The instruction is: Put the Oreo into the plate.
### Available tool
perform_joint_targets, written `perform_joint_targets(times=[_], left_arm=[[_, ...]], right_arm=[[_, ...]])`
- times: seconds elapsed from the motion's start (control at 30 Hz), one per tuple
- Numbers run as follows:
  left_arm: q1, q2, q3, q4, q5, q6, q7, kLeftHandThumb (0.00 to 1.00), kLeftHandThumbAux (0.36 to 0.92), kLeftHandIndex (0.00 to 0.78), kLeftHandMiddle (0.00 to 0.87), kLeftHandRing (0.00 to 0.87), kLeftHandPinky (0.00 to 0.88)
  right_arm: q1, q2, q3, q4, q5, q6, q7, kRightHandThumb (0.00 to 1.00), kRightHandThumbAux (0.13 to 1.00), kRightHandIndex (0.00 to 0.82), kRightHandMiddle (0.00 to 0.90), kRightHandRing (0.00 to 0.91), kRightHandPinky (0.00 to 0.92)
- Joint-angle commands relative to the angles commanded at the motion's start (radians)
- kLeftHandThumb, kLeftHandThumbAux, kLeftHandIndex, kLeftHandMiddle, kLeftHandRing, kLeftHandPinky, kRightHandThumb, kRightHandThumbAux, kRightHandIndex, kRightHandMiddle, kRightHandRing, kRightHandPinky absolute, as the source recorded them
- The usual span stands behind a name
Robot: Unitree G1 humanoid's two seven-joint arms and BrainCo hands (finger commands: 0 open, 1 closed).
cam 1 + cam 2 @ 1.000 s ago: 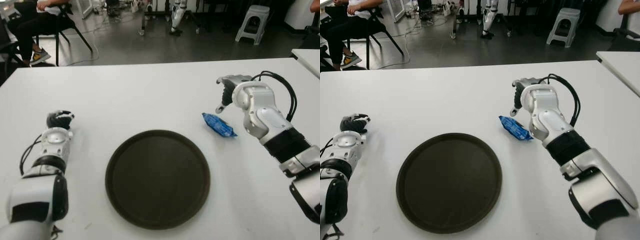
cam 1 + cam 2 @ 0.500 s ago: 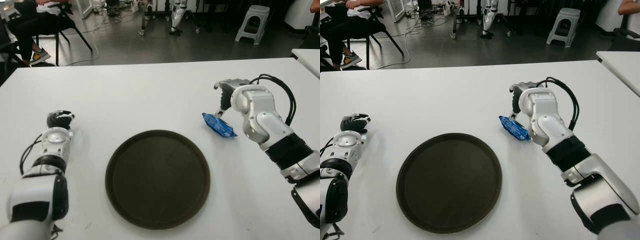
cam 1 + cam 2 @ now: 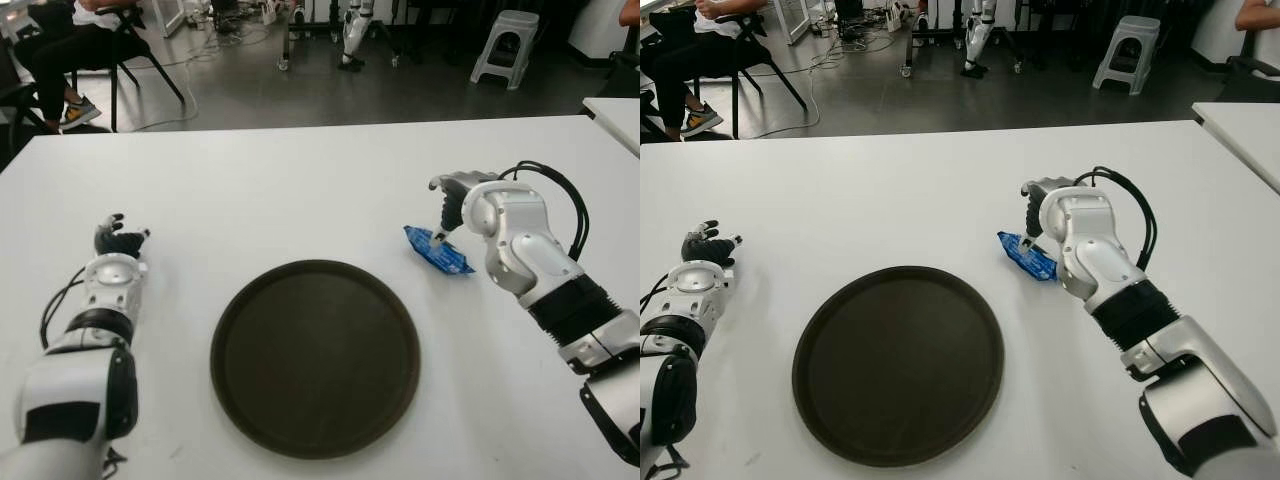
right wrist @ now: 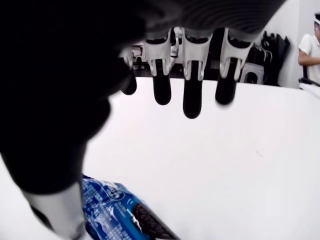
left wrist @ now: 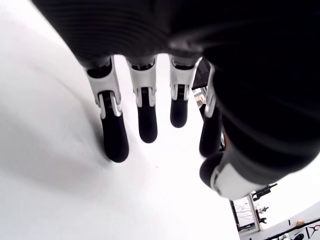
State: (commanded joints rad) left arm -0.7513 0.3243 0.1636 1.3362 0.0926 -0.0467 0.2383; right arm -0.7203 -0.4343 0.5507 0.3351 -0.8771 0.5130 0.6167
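Right now your right hand (image 3: 452,195) hovers with fingers spread over the Oreo (image 3: 438,250) — ungripped on the table (image 3: 300,190) just right of the plate (image 3: 315,355) — while your left hand (image 3: 117,238) shows open, far left.

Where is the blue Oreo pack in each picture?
Left eye view: the Oreo pack lies on the white table, right of the plate, beside the right hand.
Right eye view: the same spot, right of the plate.
Left wrist view: not in it.
Right wrist view: near the bottom edge, under the open hand.
Shared landmark: the white table.
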Motion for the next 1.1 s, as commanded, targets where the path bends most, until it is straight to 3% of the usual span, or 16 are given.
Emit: perform_joint_targets(times=[0.23,0.47,1.1], left_arm=[[0.0,0.003,-0.001,0.001,0.0,0.002,-0.001,0.285,0.773,0.079,0.127,0.142,0.126],[0.002,0.006,0.0,0.002,-0.001,0.001,-0.002,0.302,0.775,0.087,0.131,0.148,0.139],[0.003,0.008,0.0,0.001,0.0,-0.001,-0.001,0.325,0.786,0.081,0.116,0.141,0.149]], right_arm=[[-0.001,0.022,-0.012,0.026,0.018,0.009,-0.009,0.0,0.748,0.077,0.132,0.107,0.006],[0.001,0.059,-0.038,0.104,0.047,0.015,-0.064,0.0,0.719,0.073,0.125,0.089,0.0],[-0.008,0.103,-0.063,0.25,0.098,0.01,-0.16,0.0,0.727,0.065,0.099,0.056,0.0]])
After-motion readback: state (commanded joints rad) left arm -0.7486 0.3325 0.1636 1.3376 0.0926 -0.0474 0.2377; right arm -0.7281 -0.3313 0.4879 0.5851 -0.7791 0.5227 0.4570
